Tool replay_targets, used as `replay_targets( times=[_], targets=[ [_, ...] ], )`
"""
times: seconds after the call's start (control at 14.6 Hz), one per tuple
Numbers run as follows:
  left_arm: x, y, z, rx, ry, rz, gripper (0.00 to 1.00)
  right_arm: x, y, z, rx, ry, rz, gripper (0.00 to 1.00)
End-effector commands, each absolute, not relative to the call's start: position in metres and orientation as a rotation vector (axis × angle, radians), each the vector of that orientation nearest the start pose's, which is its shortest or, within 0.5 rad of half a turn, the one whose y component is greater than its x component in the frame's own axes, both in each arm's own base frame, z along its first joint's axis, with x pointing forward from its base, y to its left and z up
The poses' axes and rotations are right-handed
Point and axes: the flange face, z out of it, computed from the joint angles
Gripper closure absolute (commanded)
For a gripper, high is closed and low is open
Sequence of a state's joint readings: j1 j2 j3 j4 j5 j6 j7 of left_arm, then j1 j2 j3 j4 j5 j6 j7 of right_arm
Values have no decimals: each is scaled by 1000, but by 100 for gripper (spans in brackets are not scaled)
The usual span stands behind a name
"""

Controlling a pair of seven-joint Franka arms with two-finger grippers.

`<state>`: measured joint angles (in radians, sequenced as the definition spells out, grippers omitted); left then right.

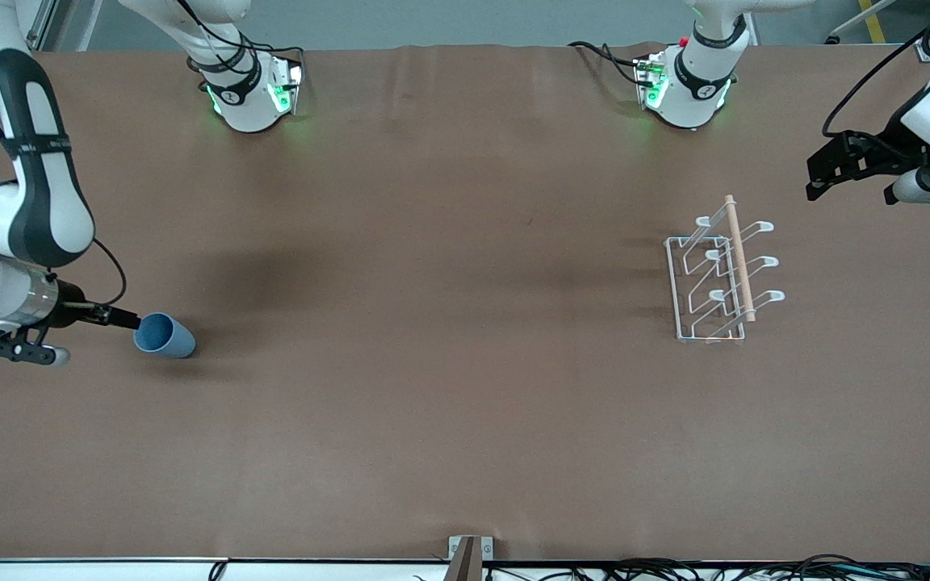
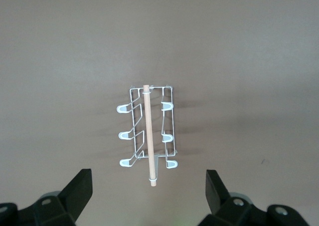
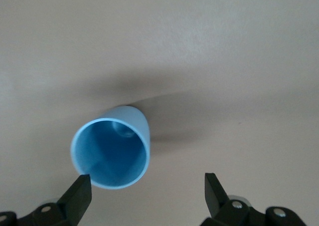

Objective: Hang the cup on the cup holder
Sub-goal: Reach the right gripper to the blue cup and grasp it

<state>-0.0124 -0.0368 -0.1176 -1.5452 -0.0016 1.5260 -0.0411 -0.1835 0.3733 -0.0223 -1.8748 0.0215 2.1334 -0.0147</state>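
The cup stood upright, well apart from the cup holder, toward my right arm's end. My right gripper hovered beside its mouth, jaws wide and empty; my left gripper waited, wide, over the holder. I judged I should straddle the rim squarely before closing.

table bare between cup and cup holder | both stand alone

cup matte plastic; cup holder white wire, wooden dowel; table matte.
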Motion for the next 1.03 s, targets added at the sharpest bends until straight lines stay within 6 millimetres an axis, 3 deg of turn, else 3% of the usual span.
replay_targets(
  times=[0.0, 0.14, 0.21, 0.34, 0.41, 0.55, 0.82, 0.96],
  targets=[
    [535, -71, 657, -3152, 162, -17, 0, 607, -129, 277, -3091, 307, 189, 0],
    [535, -72, 657, -3150, 161, -18, 0, 607, -132, 255, -3085, 317, 209, 10],
    [535, -72, 657, -3150, 161, -20, 0, 606, -131, 246, -3081, 320, 225, 25],
    [535, -71, 657, -3150, 161, -20, 0, 608, -127, 239, -3076, 321, 237, 76],
    [535, -71, 656, -3152, 162, -15, 0, 609, -127, 240, -3070, 335, 231, 89],
    [536, -72, 656, -3154, 159, -17, 0, 610, -126, 241, -3025, 383, 214, 97],
    [538, -77, 654, -3182, 168, -11, 0, 611, -120, 243, -3013, 379, 228, 99],
    [538, -77, 654, -3182, 169, -11, 0, 610, -115, 262, -3005, 361, 259, 99]
  ],
)
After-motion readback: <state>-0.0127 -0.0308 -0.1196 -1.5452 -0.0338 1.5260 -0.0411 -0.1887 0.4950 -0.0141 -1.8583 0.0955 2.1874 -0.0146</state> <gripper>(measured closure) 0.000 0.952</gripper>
